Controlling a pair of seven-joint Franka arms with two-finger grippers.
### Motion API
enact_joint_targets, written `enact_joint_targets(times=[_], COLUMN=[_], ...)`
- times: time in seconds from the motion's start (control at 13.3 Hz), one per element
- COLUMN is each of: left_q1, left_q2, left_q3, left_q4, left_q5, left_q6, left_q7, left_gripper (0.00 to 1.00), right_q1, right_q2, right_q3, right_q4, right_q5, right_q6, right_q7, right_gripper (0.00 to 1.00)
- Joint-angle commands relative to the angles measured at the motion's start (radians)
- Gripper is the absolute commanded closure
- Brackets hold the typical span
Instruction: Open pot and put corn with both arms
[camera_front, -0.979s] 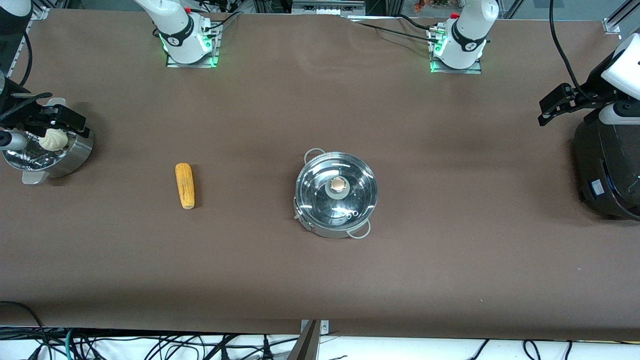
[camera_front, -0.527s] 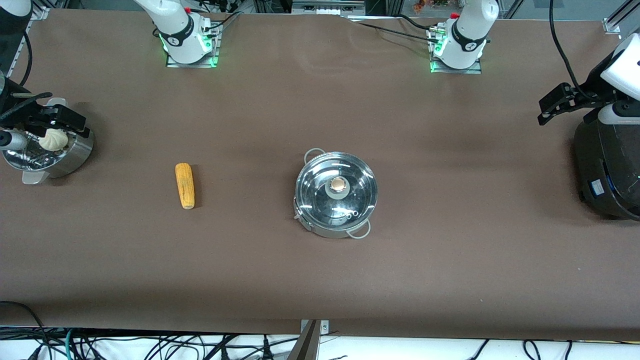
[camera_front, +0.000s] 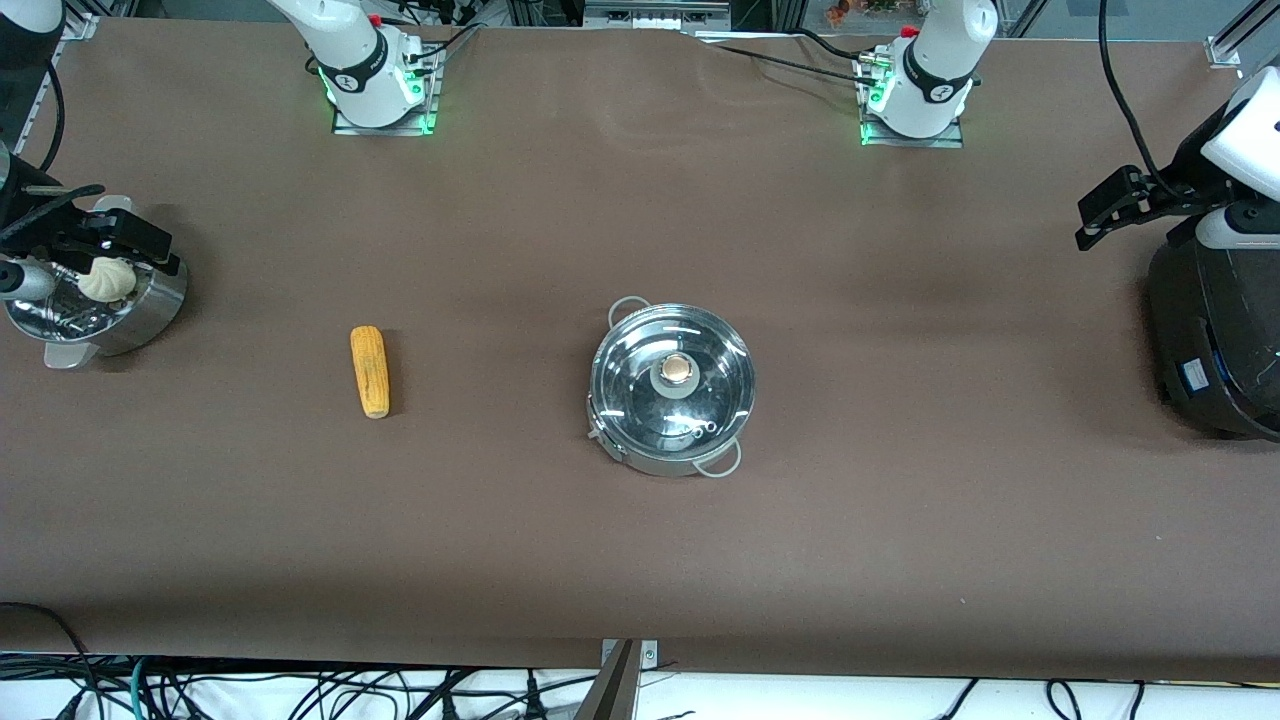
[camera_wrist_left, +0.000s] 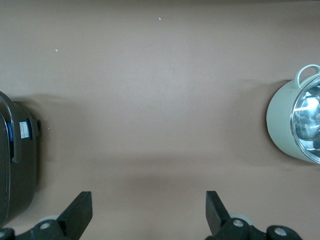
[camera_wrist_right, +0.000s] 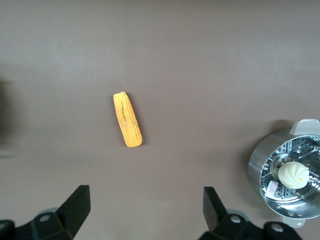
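Note:
The steel pot (camera_front: 640, 455) stands mid-table with its glass lid (camera_front: 640, 400) on, round knob (camera_front: 676, 370) on top. Part of the pot (camera_wrist_left: 285, 122) also shows in the left wrist view. The yellow-orange corn (camera_front: 369, 371) lies on the brown mat toward the right arm's end; the corn (camera_wrist_right: 127, 119) is bare and untouched. My right gripper (camera_front: 120, 240) hangs open over the steamer bowl at its end of the table, and my right gripper (camera_wrist_right: 146, 207) holds nothing. My left gripper (camera_front: 1110, 208) hangs open beside the black cooker, and my left gripper (camera_wrist_left: 148, 210) is empty too.
A perforated steel steamer bowl (camera_front: 160, 300) with a pale bun (camera_front: 106, 279) sits at the right arm's end; bowl (camera_wrist_right: 257, 170) and bun (camera_wrist_right: 294, 175) appear in the right wrist view. A big black cooker (camera_front: 1210, 330) stands at the left arm's end, cooker (camera_wrist_left: 17, 165).

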Motion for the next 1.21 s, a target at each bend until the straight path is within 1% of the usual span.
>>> enact_joint_targets(times=[0.0,0.83,1.13], left_q1=[0.002,0.005,-0.004], left_q2=[0.011,0.02,0.108], left_q3=[0.001,0.003,0.001], left_q4=[0.033,0.028,0.025], left_q5=[0.0,0.0,0.016], left_q6=[-0.027,-0.027,-0.041], left_q7=[0.0,0.005,0.002], left_gripper=[0.0,0.0,0.0], right_q1=[-0.003,-0.003,-0.003], right_q2=[0.013,0.013,0.013], right_q3=[0.002,0.004,0.002], right_q4=[0.032,0.032,0.032], right_q5=[0.004,0.004,0.004], right_q6=[-0.023,-0.023,-0.023], right_q7=[-0.013,-0.014,-0.014], right_gripper=[0.0,0.0,0.0])
